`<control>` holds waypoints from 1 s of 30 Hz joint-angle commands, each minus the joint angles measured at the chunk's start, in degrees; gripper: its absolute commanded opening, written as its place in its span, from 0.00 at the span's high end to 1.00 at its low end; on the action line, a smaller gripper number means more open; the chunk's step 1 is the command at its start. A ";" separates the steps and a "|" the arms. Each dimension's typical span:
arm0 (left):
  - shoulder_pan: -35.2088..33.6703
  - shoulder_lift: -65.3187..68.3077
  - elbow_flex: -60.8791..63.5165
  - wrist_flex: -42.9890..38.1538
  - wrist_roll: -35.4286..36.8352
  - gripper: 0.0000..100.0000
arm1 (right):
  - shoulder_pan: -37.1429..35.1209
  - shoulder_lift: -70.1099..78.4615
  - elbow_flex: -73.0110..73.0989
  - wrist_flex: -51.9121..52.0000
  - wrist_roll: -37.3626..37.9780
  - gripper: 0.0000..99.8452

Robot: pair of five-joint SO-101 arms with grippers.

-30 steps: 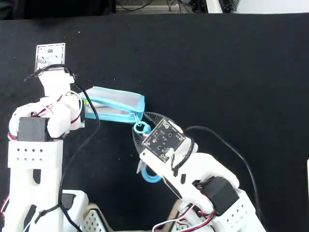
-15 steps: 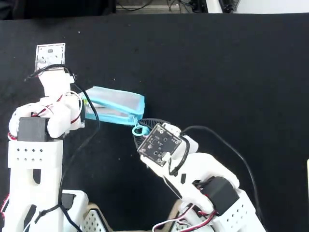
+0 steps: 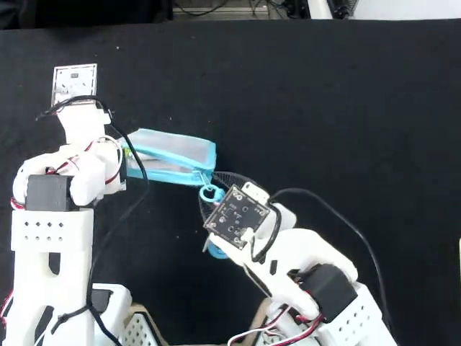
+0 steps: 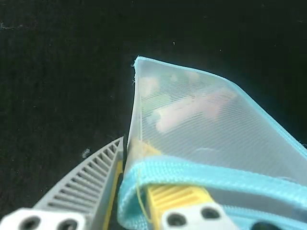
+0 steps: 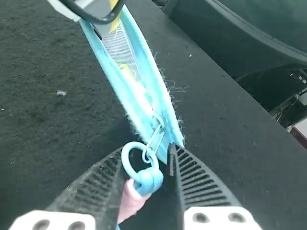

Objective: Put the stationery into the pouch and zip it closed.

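Pouch (image 4: 192,120) looks limp, end clamped in left gripper (image 4: 136,184); right gripper (image 5: 144,158), slightly parted, straddles ring pull (image 5: 147,179): pinch there.

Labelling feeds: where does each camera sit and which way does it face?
High view: fixed above, looking down on the table; left arm and right arm show.
Left wrist view: on the left arm, facing the pouch clamped in the left gripper.
Right wrist view: on the right arm, facing the zipper ring inside the right gripper.
All share the pouch.
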 commanded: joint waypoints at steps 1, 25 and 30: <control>-0.84 -0.88 -3.91 0.35 -0.62 0.97 | -0.18 -0.75 -4.35 0.09 0.35 0.88; -0.40 -0.35 -4.00 1.14 -0.62 0.97 | -0.26 -4.44 -3.30 2.20 0.62 0.99; -0.48 -0.35 -4.00 1.14 -0.62 0.97 | -0.26 -4.44 -4.62 2.20 0.35 0.99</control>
